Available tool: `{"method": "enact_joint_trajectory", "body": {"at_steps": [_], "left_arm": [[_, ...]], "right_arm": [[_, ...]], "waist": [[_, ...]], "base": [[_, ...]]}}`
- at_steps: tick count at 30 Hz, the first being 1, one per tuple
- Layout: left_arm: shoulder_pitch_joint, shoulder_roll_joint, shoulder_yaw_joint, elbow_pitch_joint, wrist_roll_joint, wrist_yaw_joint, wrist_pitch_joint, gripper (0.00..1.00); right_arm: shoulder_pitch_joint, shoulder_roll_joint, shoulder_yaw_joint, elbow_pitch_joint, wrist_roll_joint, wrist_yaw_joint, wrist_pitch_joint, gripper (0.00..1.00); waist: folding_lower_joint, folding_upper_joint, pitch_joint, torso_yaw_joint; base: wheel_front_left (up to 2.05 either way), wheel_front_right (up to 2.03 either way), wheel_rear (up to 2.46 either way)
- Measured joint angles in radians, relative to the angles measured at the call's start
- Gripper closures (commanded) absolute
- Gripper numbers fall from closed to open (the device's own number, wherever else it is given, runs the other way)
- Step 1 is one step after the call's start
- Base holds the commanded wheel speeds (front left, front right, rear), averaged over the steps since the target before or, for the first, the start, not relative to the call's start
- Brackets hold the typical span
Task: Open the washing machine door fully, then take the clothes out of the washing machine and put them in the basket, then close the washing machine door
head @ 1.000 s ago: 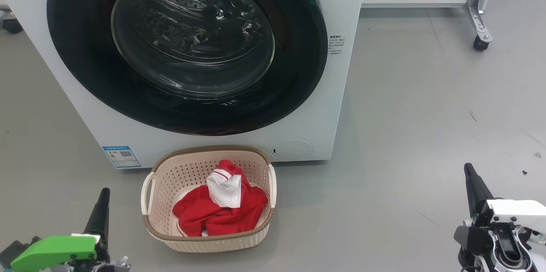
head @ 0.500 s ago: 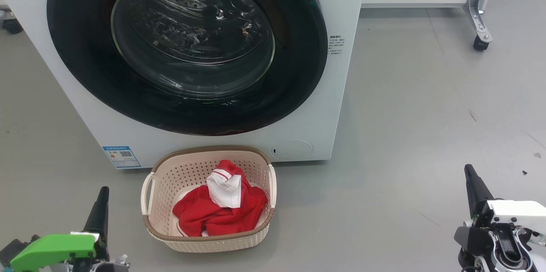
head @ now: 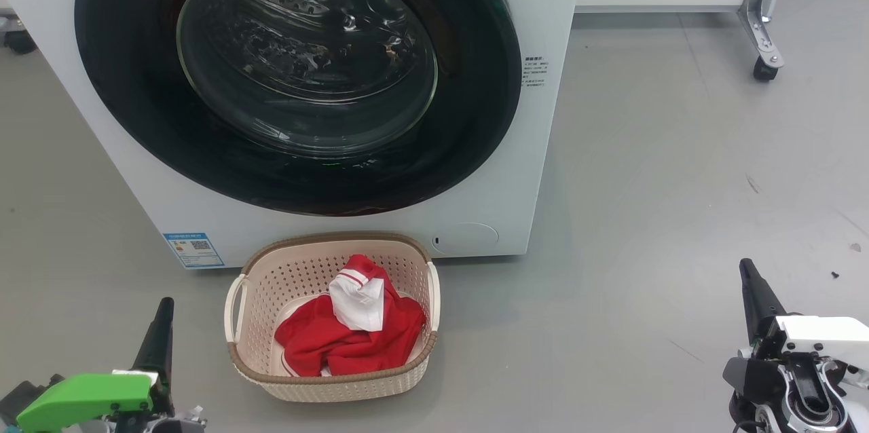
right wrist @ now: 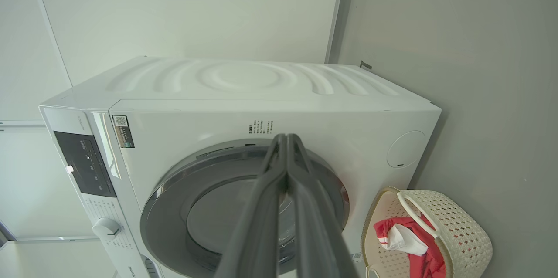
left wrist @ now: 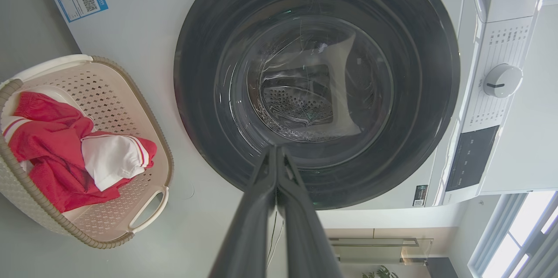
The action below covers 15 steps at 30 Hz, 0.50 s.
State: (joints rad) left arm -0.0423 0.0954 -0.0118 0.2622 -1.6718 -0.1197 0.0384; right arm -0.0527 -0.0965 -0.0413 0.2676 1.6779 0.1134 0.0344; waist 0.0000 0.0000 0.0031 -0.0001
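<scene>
The white washing machine fills the upper head view, and its black-rimmed door lies flat against the front, closed. Through the glass I see the bare steel drum. On the floor in front stands the cream basket with the red and white clothes inside it. My left gripper hovers at the lower left, left of the basket, shut and empty. My right gripper stands at the lower right, far from the basket, also shut and empty. In each wrist view the fingers press together.
Grey floor spreads to the right of the machine. A metal leg with a caster stands at the upper right, below a white cabinet edge. The control panel with its dial runs along the machine's top.
</scene>
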Motion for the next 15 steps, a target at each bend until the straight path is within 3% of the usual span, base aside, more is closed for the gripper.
{"method": "enact_joint_trajectory", "body": {"at_steps": [15], "left_arm": [[-0.001, 0.0, 0.002, 0.005, 0.0, 0.0, 0.0, 1.0]], "right_arm": [[-0.001, 0.0, -0.002, 0.004, 0.0, 0.002, 0.0, 1.0]], "waist": [[0.0, 0.0, 0.0, 0.0]], "base": [[0.0, 0.0, 0.0]]}}
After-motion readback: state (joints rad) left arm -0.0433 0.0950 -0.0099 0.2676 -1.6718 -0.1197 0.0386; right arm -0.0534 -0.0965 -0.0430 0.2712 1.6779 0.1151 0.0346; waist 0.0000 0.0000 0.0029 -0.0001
